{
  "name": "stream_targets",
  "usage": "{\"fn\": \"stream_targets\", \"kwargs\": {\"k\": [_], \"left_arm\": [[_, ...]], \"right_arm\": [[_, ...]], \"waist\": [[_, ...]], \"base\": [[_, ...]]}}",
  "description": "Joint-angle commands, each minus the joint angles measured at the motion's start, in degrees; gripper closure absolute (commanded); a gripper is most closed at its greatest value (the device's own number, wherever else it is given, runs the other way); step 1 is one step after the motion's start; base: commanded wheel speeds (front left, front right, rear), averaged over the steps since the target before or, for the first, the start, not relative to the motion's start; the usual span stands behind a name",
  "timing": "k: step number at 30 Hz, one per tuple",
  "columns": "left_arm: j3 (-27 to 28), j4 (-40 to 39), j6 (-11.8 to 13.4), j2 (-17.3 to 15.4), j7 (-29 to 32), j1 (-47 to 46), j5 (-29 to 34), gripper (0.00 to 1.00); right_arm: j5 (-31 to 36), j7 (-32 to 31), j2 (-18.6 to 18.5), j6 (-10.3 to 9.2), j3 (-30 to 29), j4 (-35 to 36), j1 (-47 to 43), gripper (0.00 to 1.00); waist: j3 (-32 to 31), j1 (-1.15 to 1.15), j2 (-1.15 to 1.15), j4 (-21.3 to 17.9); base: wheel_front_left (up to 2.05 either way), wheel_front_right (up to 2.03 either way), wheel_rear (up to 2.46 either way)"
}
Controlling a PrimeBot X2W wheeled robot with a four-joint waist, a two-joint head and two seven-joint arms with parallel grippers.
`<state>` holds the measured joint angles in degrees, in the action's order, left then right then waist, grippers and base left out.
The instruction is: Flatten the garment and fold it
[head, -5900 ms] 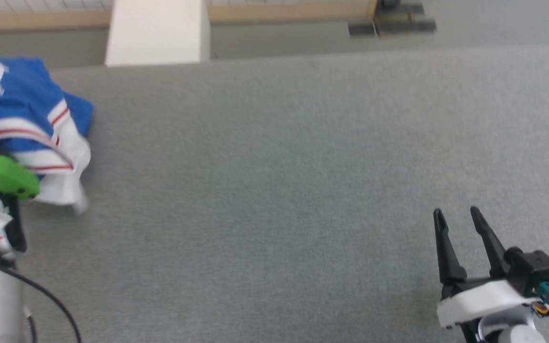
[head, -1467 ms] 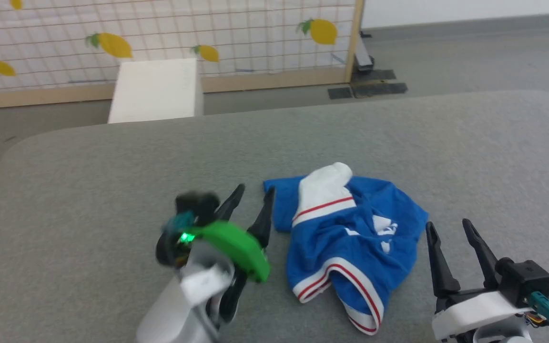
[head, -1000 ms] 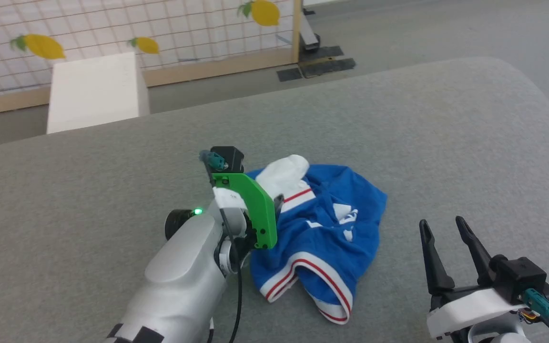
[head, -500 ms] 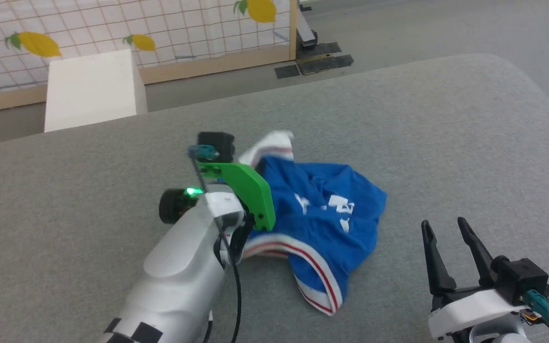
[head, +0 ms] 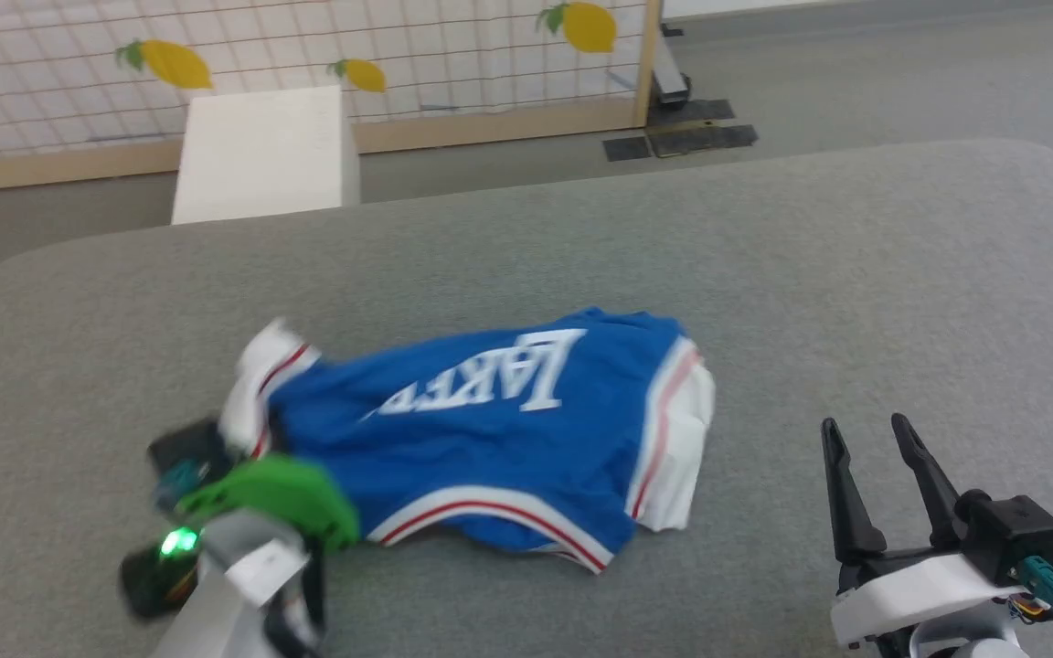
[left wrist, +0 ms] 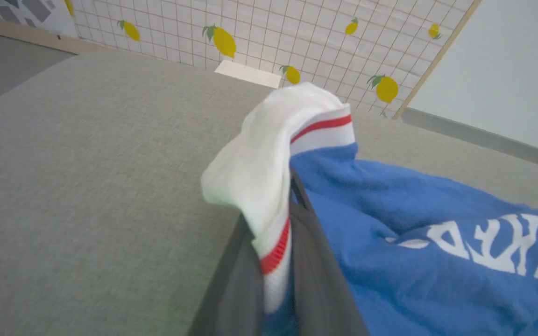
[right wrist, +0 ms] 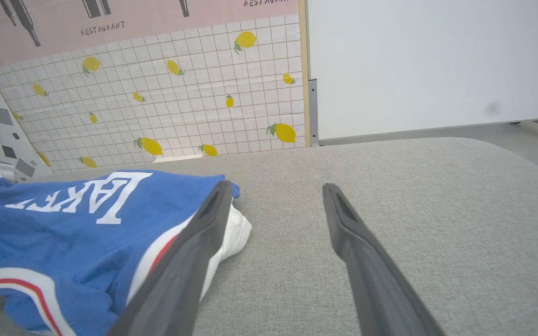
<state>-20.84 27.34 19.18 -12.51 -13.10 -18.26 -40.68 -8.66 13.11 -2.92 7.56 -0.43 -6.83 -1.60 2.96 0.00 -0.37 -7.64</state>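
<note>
Our left hand [left wrist: 271, 205] is clenched on the white, red-striped end of the garment [head: 499, 439], which lies stretched across the grey bench [head: 856, 274], white lettering up. Our right hand [head: 864, 422] is released, fingers spread, just beside the garment's other white end.

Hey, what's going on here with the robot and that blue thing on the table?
The robot's left gripper is shut on one white end of the blue garment, which lies stretched out on the grey table, lettering up, somewhat wrinkled. The right gripper is open near the other white end, holding nothing. No fold has been made yet.
</note>
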Motion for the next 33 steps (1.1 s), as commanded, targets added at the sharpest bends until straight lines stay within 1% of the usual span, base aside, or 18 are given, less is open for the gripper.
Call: {"fn": "stream_targets", "kwargs": {"k": [1, 3, 4, 7, 8, 9, 11, 12, 15, 16, 18, 21, 25, 28, 31, 32, 33], "left_arm": [[0.67, -1.12, 1.58, -1.4, 0.91, 2.89, -0.36, 1.0], [0.94, -2.21, 3.4, -2.83, 3.89, 6.28, -1.04, 1.0], [0.54, -2.41, 4.01, -3.43, 7.02, 8.03, -1.79, 1.0], [-0.23, -4.35, 4.8, -4.44, 13.45, 10.7, -3.62, 1.0], [-0.57, -5.42, 4.71, -4.62, 15.36, 11.34, -4.3, 0.6], [-1.06, -6.33, 4.37, -4.8, 16.77, 11.75, -4.67, 0.0], [-2.15, -8.63, 3.51, -5.66, 17.95, 12.3, -4.36, 0.0], [-2.24, -10.18, 3.28, -6.16, 16.51, 12.38, -3.5, 0.0], [-0.66, -14.1, 2.9, -6.21, 8.47, 12.99, -1.44, 0.0], [-0.05, -15.37, 2.54, -6.08, 4.78, 13.45, -0.6, 0.0], [1.13, -17.23, 1.42, -5.79, -0.06, 14.38, 0.92, 0.0], [3.31, -19.44, -0.12, -4.87, -1.76, 15.48, 4.39, 0.0], [9.26, -25.52, -3.22, -0.92, -1.86, 16.87, 12.49, 0.0], [12.92, -28.53, -6.77, 2.77, -1.88, 18.13, 17.61, 0.0], [15.85, -29.25, -10.35, 5.61, -1.88, 18.46, 21.04, 0.0], [18.03, -29.23, -13.39, 7.79, -1.89, 18.06, 23.58, 0.0], [18.5, -29.21, -14.04, 8.24, -1.89, 17.88, 24.08, 0.0]], "right_arm": [[-0.38, -0.09, 0.04, -0.08, 0.06, 0.29, -0.34, 0.0], [-0.44, -0.15, 0.04, -0.08, 0.04, 0.36, -0.42, 0.0], [-0.5, -0.19, 0.04, -0.08, 0.1, 0.39, -0.43, 0.0], [-0.52, -0.27, 0.04, -0.08, 0.19, 0.54, -0.45, 0.0], [-0.49, -0.31, 0.04, -0.08, 0.17, 0.56, -0.47, 0.0], [-0.47, -0.33, 0.04, -0.08, 0.09, 0.55, -0.51, 0.0], [-0.45, -0.38, 0.04, -0.08, 0.15, 0.59, -0.53, 0.0], [-0.41, -0.42, 0.04, -0.08, 0.22, 0.65, -0.53, 0.0], [-0.21, -0.49, 0.04, -0.08, 0.28, 0.96, -0.52, 0.0], [-0.02, -0.54, 0.04, -0.08, 0.41, 1.15, -0.45, 0.0], [0.56, -0.71, 0.04, -0.08, 0.85, 1.44, -0.08, 0.0], [1.82, -1.46, 0.04, -0.08, 1.82, 1.47, 1.13, 0.0], [3.8, -5.57, 0.04, -0.08, 4.1, -0.03, 4.48, 0.0], [4.95, -11.99, 0.04, -0.08, 5.89, -2.84, 8.06, 0.0], [6.53, -20.24, 0.04, -0.08, 6.57, -7.11, 11.72, 0.0], [8.58, -28.88, 0.04, -0.08, 6.81, -11.08, 15.34, 0.0], [8.92, -31.07, 0.04, -0.08, 6.8, -12.01, 16.25, 0.0]], "waist": [[-0.42, 0.0, 0.37, 1.78], [-0.57, 0.0, 0.37, 2.64], [-0.67, 0.0, 0.37, 3.03], [-0.84, 0.0, 0.37, 4.09], [-0.96, 0.0, 0.37, 4.43], [-1.08, 0.0, 0.37, 4.75], [-1.24, 0.0, 0.37, 5.19], [-1.32, 0.0, 0.37, 5.39], [-1.53, 0.0, 0.37, 5.98], [-1.56, 0.0, 0.37, 6.2], [-1.46, 0.0, 0.37, 6.58], [-1.08, 0.0, 0.37, 7.38], [-0.01, 0.0, 0.37, 8.64], [1.12, 0.0, 0.37, 9.48], [2.31, 0.0, 0.37, 10.43], [3.61, 0.0, 0.37, 11.59], [3.93, 0.0, 0.37, 11.88]], "base": [[0.0, 0.0, 0.0], [0.0, 0.0, 0.0], [0.0, 0.0, 0.0], [0.0, 0.0, 0.0], [0.0, 0.0, 0.0], [0.0, 0.0, 0.0], [0.0, 0.0, 0.0], [0.0, 0.0, 0.0], [0.0, 0.0, 0.0], [0.0, 0.0, 0.0], [0.0, 0.0, 0.0], [0.0, 0.0, 0.0], [0.0, 0.0, 0.0], [0.0, 0.0, 0.0], [0.0, 0.0, 0.0], [0.0, 0.0, 0.0], [0.0, 0.0, 0.0]]}}
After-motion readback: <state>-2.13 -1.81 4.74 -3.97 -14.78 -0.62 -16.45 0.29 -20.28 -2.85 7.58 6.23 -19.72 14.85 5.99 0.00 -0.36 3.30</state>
